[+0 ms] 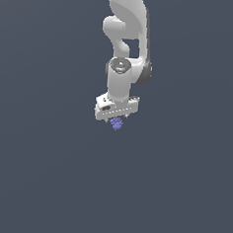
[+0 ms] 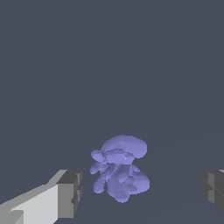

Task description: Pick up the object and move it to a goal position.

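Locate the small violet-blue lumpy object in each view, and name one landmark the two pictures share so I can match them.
Exterior view: the violet-blue object sits just under the white tool, near the picture's centre.
Wrist view: the object lies in the lower middle of the picture, in the gap between the two grey fingertips, touching neither.
Shared landmark: the tool itself, open around the object in both views.

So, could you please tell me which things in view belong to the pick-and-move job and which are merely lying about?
Belonging to the job:
- violet-blue lumpy object
- claw, open, its fingers either side of the object

Lying about:
- nothing else visible, only the plain grey floor
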`<state>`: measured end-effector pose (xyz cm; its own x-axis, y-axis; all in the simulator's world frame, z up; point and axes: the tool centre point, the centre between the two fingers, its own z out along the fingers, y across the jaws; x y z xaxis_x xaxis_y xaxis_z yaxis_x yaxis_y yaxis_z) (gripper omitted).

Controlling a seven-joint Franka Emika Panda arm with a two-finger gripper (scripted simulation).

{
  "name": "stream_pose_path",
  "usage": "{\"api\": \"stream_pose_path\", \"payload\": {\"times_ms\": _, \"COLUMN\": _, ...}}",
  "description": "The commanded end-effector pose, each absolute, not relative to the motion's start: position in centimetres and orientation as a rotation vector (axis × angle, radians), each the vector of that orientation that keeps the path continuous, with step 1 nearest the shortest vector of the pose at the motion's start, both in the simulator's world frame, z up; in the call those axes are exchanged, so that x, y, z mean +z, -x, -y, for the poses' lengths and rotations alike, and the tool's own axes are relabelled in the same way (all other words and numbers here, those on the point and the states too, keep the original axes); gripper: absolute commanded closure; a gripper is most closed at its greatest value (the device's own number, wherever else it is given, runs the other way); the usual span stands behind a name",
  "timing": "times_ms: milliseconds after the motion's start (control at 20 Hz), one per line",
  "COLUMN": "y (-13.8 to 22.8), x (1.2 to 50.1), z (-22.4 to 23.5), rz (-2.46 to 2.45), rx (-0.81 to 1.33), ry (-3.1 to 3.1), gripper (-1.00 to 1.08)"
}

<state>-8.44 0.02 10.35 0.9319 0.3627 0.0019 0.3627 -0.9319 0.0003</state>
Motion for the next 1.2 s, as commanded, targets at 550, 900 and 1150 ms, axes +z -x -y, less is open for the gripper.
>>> {"api": "stream_pose_path", "payload": {"times_ms": 550, "y": 10.2, "x": 9.0, "z": -0.2, "rz": 0.684, "rx": 0.001, "ry": 3.066, "gripper": -0.92}}
{"api": "stream_pose_path", "payload": {"times_ms": 900, "y": 10.4, "x": 6.4, "z": -0.2, "rz": 0.688, "rx": 0.0, "ry": 3.065, "gripper": -0.92}}
{"api": "stream_pose_path", "payload": {"times_ms": 1150, "y": 10.4, "x": 4.6, "z": -0.2, "rz": 0.691, "rx": 0.0, "ry": 3.065, "gripper": -0.92}}
